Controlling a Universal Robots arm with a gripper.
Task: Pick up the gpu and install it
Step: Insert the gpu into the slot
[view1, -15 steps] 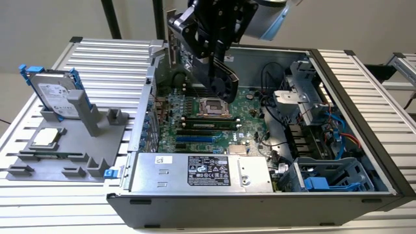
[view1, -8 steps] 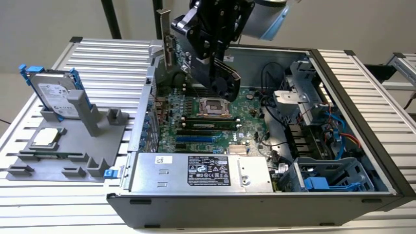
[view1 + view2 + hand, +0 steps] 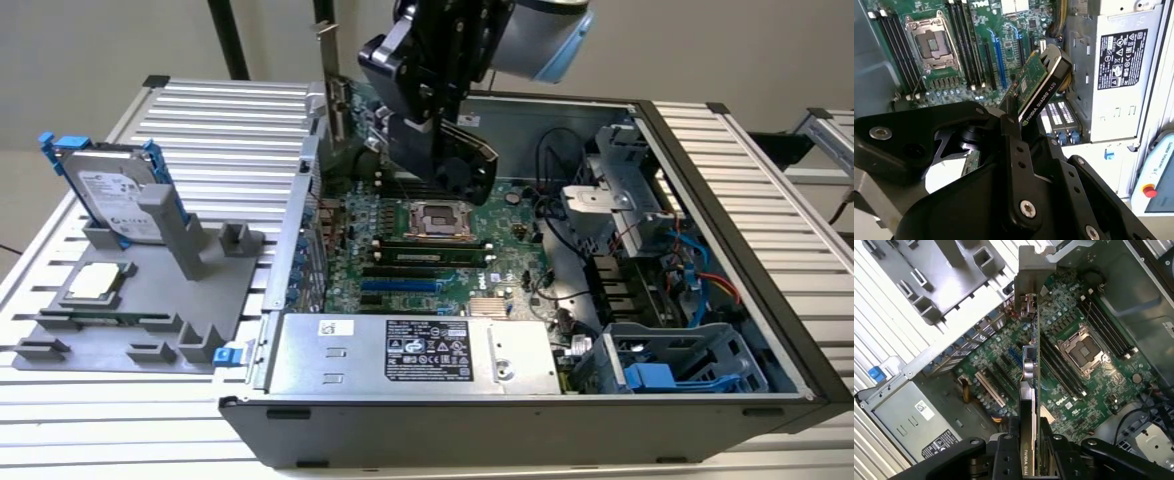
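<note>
The arm's black two-fingered gripper is clamping the gpu, a flat rectangular card with a green circuit board on one face, a black cooler shroud on the other and a silver metal end bracket. In both wrist views its fingers are pressing narrowly against the card's two faces, and the card is standing on edge between them. The gpu is hanging in the air over the open black computer case, above the green motherboard and near the square silver processor socket, with its bracket end pointing toward the case wall on the exterior view's left. A silver power supply box is sitting along the case's near edge. Outside the case, on the exterior view's left, a grey plastic fixture tray is lying on the ribbed aluminium table, carrying an upright silver hard drive in a blue frame and a small square silver chip.
</note>
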